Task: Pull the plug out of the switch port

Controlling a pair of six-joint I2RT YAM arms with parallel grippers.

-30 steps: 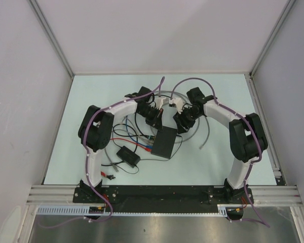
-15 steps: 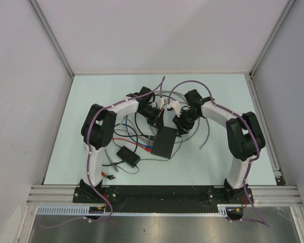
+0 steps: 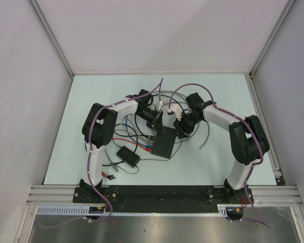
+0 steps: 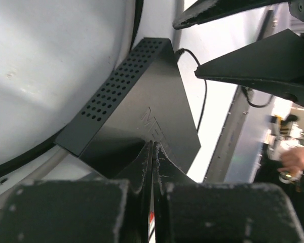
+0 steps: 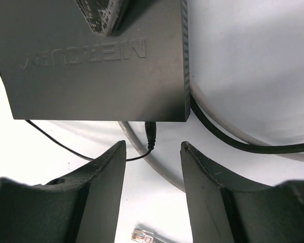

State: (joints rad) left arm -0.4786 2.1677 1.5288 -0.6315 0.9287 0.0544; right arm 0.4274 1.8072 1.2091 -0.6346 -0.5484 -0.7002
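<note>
The switch (image 3: 164, 143) is a flat dark grey box in the middle of the table. My left gripper (image 3: 159, 126) is shut, and its fingertips (image 4: 153, 147) press on the box's top (image 4: 142, 106). In the right wrist view the box (image 5: 91, 66) fills the upper left. A small black plug (image 5: 150, 131) with a thin black wire sits in the port edge facing my right gripper. My right gripper (image 5: 153, 146) is open, with its fingers on either side of the plug and a little short of it, not touching it. It stands at the box's far right corner (image 3: 182, 130).
A smaller black box (image 3: 127, 155) with thin wires lies near left of the switch, with red and blue wires (image 3: 125, 140) beside it. A grey cable (image 3: 206, 132) loops on the right. A thick black cable (image 5: 233, 142) runs past the switch. A clear plug (image 5: 144, 235) lies loose below my right fingers.
My left gripper has moved a little right and nearer, onto the switch's top. My right gripper has shifted slightly toward the switch's edge. The switch has stayed in place.
</note>
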